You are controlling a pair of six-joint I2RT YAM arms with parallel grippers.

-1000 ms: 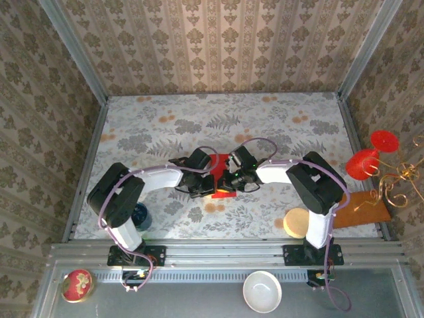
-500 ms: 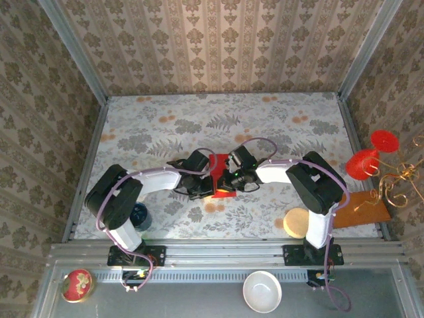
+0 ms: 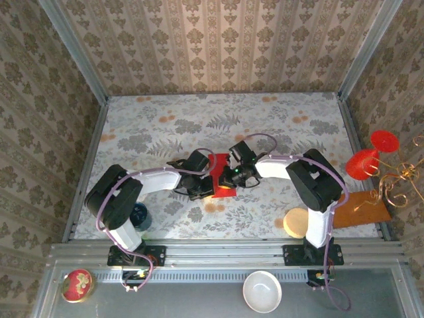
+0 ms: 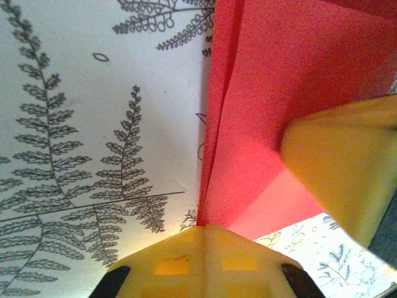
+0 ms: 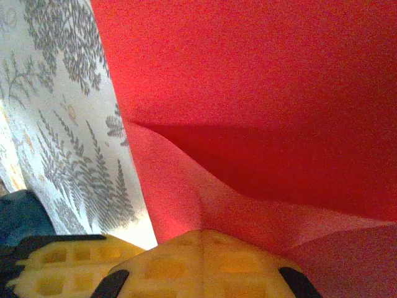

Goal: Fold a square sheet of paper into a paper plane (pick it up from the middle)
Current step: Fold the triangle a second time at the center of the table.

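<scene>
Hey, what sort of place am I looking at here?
Probably a staged robot test booth, not a room: brown damask wallpaper panels held in bare aluminium frame posts, around a fern-print tablecloth.

Red glasses (image 3: pixel 371 159) at 3 o'clock, wooden board (image 3: pixel 363 209) and tan disc (image 3: pixel 297 222) at 4, white bowl (image 3: pixel 262 291) at 6, floral red tin (image 3: pixel 77 285) at 7.

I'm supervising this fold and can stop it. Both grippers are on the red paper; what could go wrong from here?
1. The left gripper and right gripper are both shut on the thin bright red sheet of paper, close together; pulling in different directions could tear it.
2. Its layers bulge off the floral-print table instead of lying flat, so a crease may land crooked.
</scene>
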